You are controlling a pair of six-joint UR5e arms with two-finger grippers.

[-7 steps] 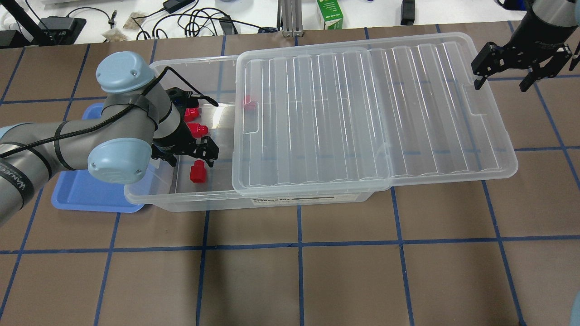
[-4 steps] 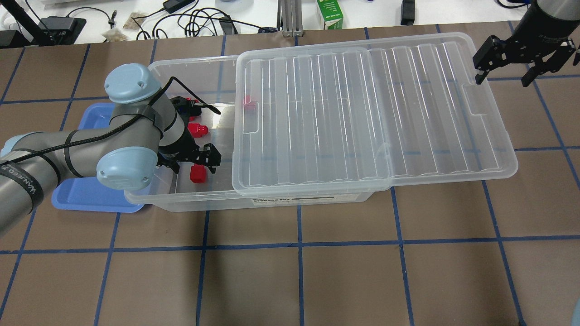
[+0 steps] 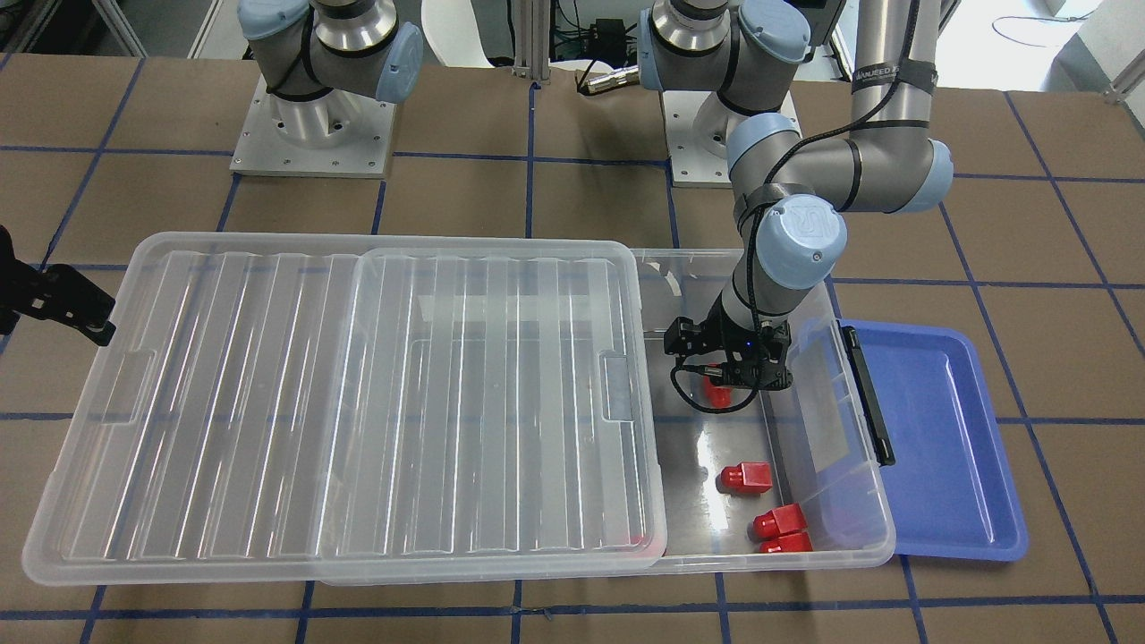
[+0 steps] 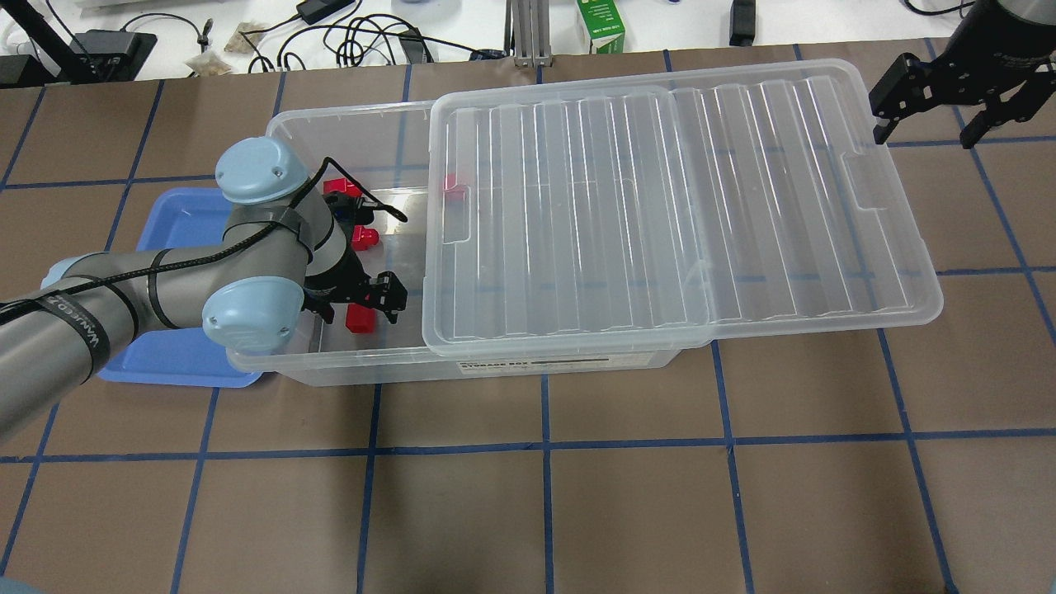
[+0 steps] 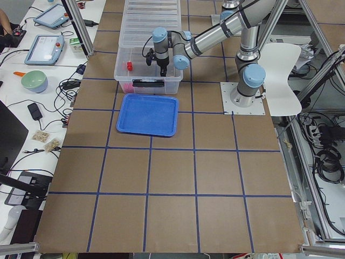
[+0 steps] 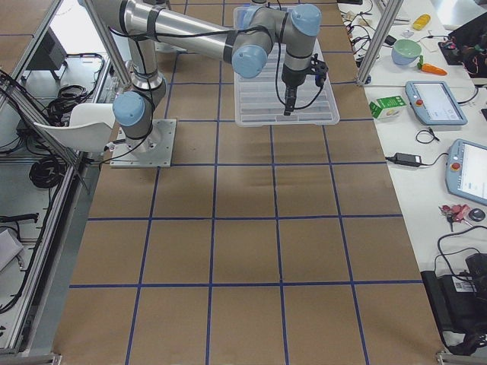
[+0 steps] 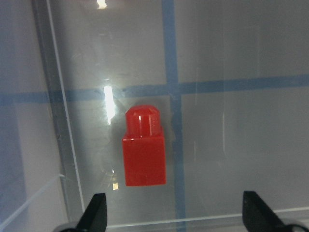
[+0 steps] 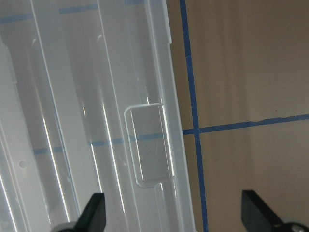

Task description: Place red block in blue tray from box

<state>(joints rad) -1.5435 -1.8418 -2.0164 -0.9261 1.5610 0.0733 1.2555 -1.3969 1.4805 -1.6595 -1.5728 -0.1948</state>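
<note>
We judge the red block [image 7: 144, 154] light, rigid, slick plastic; pinch the cube body's flat sides, not the stub. The left gripper [image 7: 176, 212] hangs above, jaws apart.

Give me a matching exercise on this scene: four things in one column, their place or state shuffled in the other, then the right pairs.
Column one
1. left gripper
2. right gripper
3. blue tray
4. lid

Column two
A. slid partway along the box, one end left uncovered
B. open, above a red block inside the box
C. empty, beside the box's uncovered end
D. open, by the lid's overhanging end, holding nothing

Pairs: 1-B, 2-D, 3-C, 4-A
</note>
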